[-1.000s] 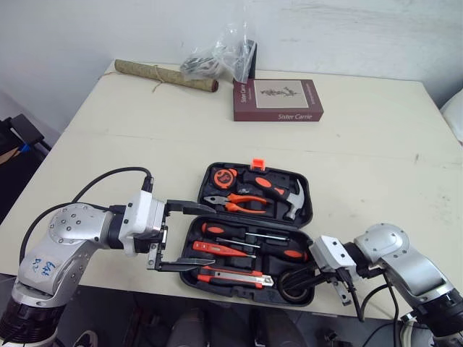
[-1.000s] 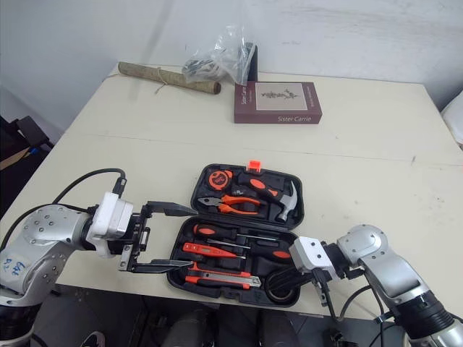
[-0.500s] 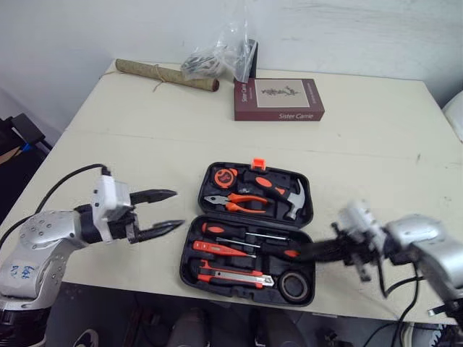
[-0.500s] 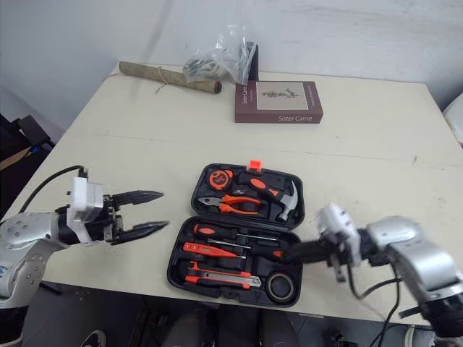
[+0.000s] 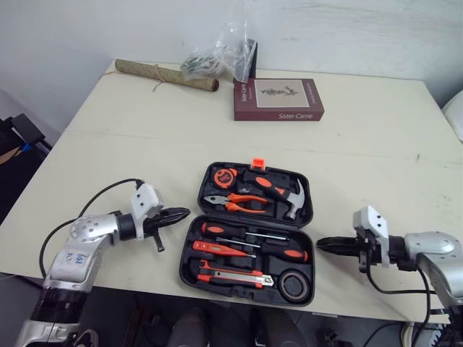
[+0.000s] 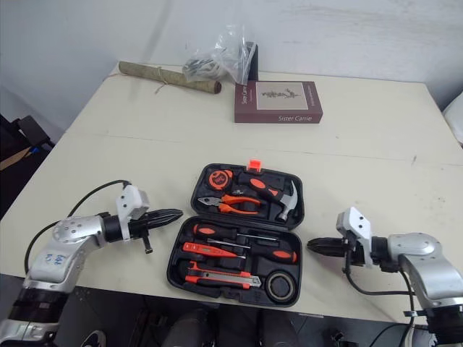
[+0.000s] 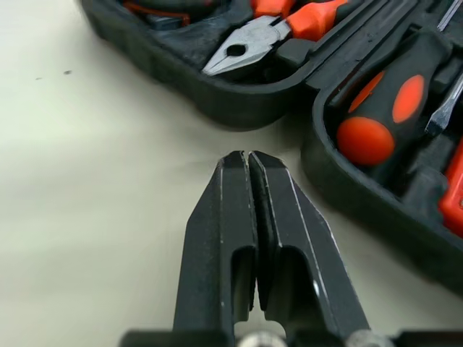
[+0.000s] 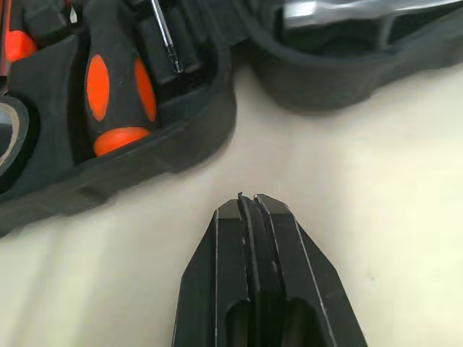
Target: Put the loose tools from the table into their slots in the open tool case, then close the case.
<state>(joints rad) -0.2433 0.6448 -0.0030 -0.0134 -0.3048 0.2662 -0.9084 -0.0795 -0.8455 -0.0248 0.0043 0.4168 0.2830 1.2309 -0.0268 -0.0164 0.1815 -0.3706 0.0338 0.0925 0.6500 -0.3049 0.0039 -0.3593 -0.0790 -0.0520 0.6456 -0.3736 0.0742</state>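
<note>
- Both arms have drawn back from the case since a second ago. The left gripper [image 5: 181, 213], then spread wide over the case's left rim, now lies low on the matte cream table [image 5: 145, 137] just beside that rim, its two tapered black fingers pressed flat together on nothing.
- The right gripper [image 5: 320, 243], earlier at the tape roll, now points at the case's right side from a little apart, its wedge-shaped fingers likewise closed and empty.
- Between them, the black moulded-plastic tool case [image 5: 185, 259] lies open near the table's front edge.
- Its far half holds orange-handled steel pliers [image 5: 239, 202] and a hammer [image 5: 293, 196].
- Its near half holds black-and-orange screwdrivers [image 5: 224, 249] and a glossy black tape roll [image 5: 293, 284].
</note>
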